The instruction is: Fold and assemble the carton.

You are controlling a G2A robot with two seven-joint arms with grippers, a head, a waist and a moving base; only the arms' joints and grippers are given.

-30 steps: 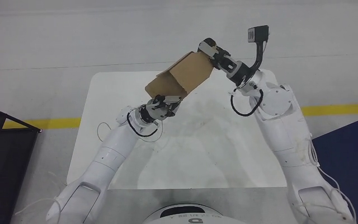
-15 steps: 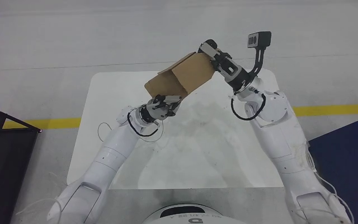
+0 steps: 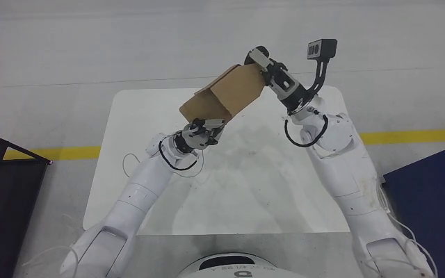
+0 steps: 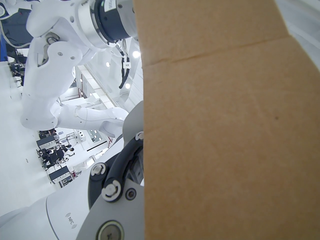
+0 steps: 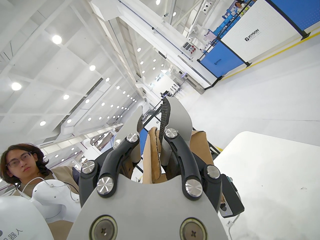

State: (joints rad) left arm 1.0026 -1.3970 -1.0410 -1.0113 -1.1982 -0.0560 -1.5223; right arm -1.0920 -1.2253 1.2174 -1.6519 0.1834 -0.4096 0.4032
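A brown carton (image 3: 226, 97), opened into a tube, hangs tilted above the back edge of the white table (image 3: 278, 187). My right gripper (image 3: 259, 59) is partly open at the carton's far upper end; in the right wrist view a cardboard edge (image 5: 153, 151) stands between the fingers of that gripper (image 5: 155, 116). My left gripper (image 3: 210, 128) holds the carton's near lower flap from beneath. In the left wrist view the carton wall (image 4: 225, 116) runs right along one finger (image 4: 125, 158) and hides the other.
A black frame (image 3: 14, 194) stands on the floor left of the table. A yellow floor line (image 3: 69, 151) runs behind it. A thin cable (image 3: 127, 164) loops over the table's left part. The right arm's wrist (image 4: 107, 21) shows beyond the carton.
The right forearm and wrist have shifted a little to the left and turned slightly. The carton and the left gripper have hardly moved.
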